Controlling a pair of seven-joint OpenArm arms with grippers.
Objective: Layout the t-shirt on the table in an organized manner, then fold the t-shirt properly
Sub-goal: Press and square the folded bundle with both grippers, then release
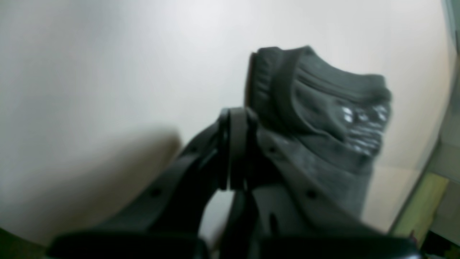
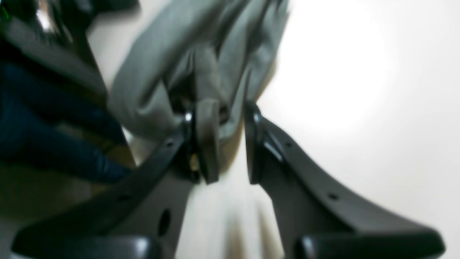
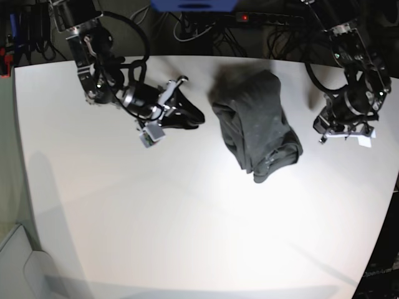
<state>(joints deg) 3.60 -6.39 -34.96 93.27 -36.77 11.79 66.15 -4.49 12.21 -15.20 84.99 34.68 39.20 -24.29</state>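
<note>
Probably a robotics lab, white table (image 3: 187, 218), cables (image 3: 187, 28), power strip (image 3: 249, 18)

The t-shirt (image 3: 255, 124) lies bunched on the table (image 3: 156, 218), between both arms, touching neither.

Behind the far edge: dark, cluttered strip with tangled black cables (image 3: 187, 28). A power strip (image 3: 262, 18) shows one small red light. A blue object (image 3: 193, 5) sits at the top edge. Pale floor (image 3: 9, 261) lower left. Light is bright, diffuse, from overhead.
</note>
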